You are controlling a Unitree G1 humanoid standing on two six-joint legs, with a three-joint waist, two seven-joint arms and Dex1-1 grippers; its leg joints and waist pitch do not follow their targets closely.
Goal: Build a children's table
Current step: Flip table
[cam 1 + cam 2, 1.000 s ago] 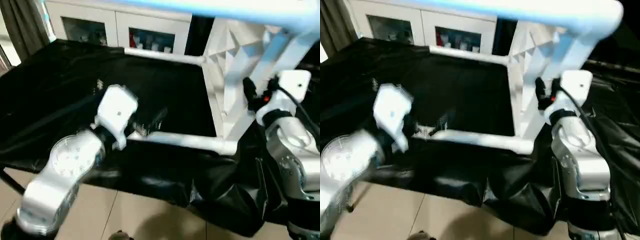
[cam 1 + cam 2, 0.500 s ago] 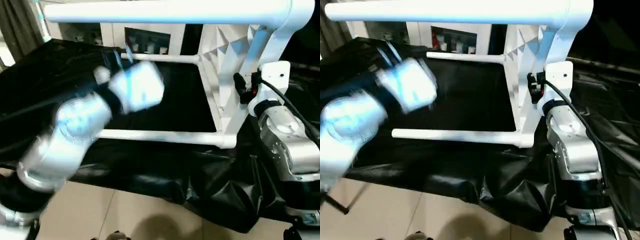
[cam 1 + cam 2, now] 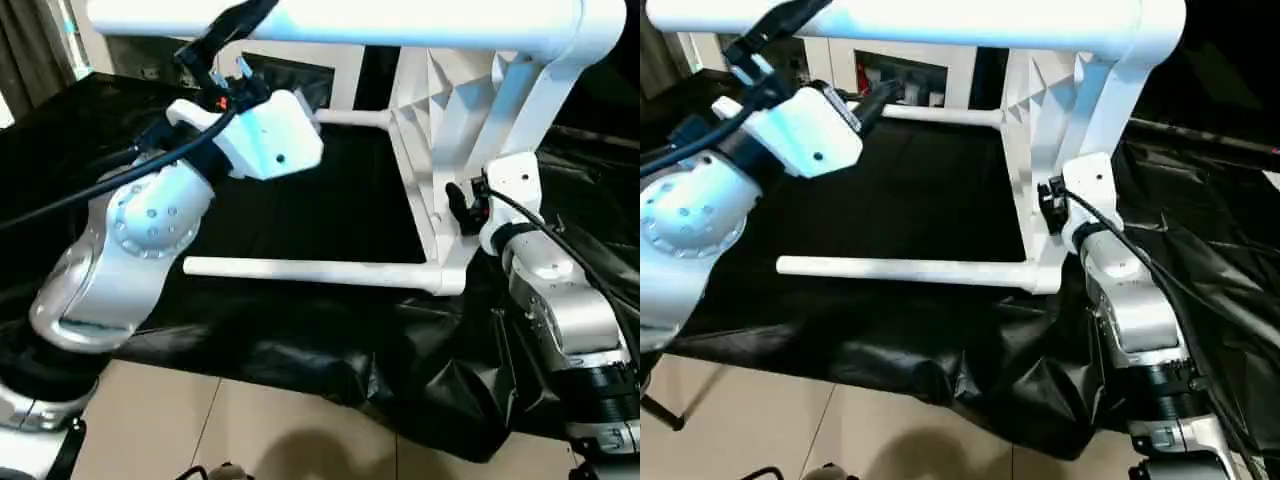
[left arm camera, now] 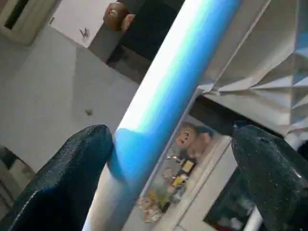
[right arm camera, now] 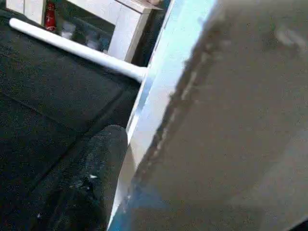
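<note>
1. My left arm [image 3: 130, 250] is raised and bent, its white wrist block lifted up near the table's upper leg [image 3: 400, 20].
2. My left gripper [image 4: 168, 159] has its fingers [image 4: 62, 178] spread wide, one on either side of that leg.
3. My right arm [image 3: 560, 310] reaches forward, its wrist against the upended tabletop [image 3: 450, 150].
4. My right gripper [image 5: 110, 192] sits at the tabletop's edge; one dark finger shows beside it.

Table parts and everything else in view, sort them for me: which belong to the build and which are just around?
Belongs to the build:
table top, standing on its edge
upper leg
lower leg
far leg

Just around:
black cover
cabinet behind
tiled floor
</note>
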